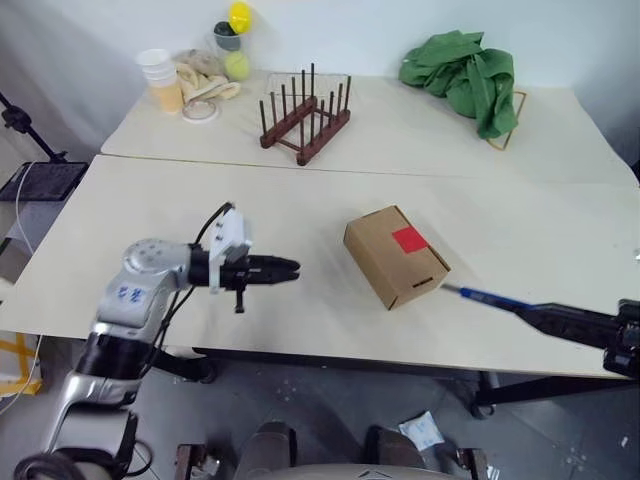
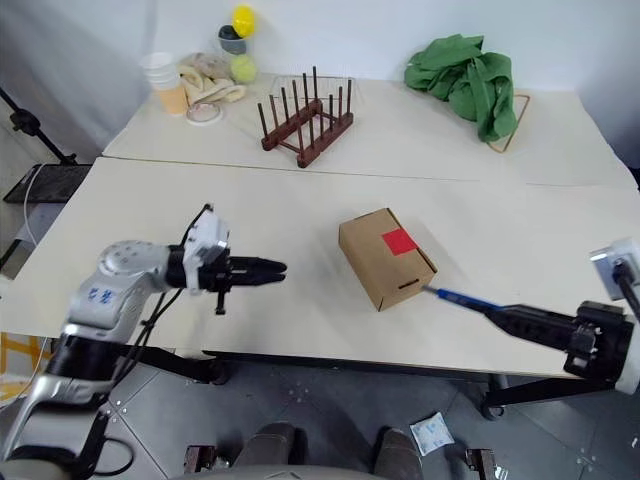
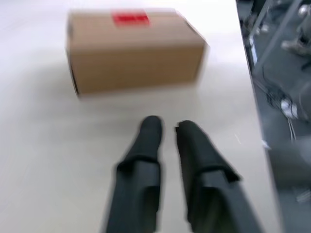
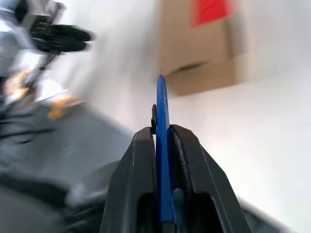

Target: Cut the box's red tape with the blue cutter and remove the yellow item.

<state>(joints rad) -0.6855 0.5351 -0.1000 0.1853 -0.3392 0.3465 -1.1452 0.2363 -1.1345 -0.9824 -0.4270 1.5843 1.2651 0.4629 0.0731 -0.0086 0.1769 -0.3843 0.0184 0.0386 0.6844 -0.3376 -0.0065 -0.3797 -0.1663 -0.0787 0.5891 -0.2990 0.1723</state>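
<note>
The closed brown box (image 1: 395, 255) lies on the near table with the red tape (image 1: 409, 239) across its top seam. My left gripper (image 1: 290, 270) hovers shut and empty to the box's left, pointing at it; the left wrist view has its fingers (image 3: 146, 145) side by side before the box (image 3: 133, 53). My right gripper (image 1: 525, 312) is shut on the blue cutter (image 1: 485, 297), whose tip sits just off the box's slotted near-right side. In the right wrist view the cutter (image 4: 163, 121) points at the box (image 4: 199, 43). The yellow item is hidden.
On the far table stand a wooden peg rack (image 1: 305, 120), a green cloth heap (image 1: 465, 75), stacked cups (image 1: 160, 80), a tennis ball (image 1: 237, 66) and a smooth yellow ball (image 1: 240, 17). The near table's front edge (image 1: 330, 355) runs just below both grippers.
</note>
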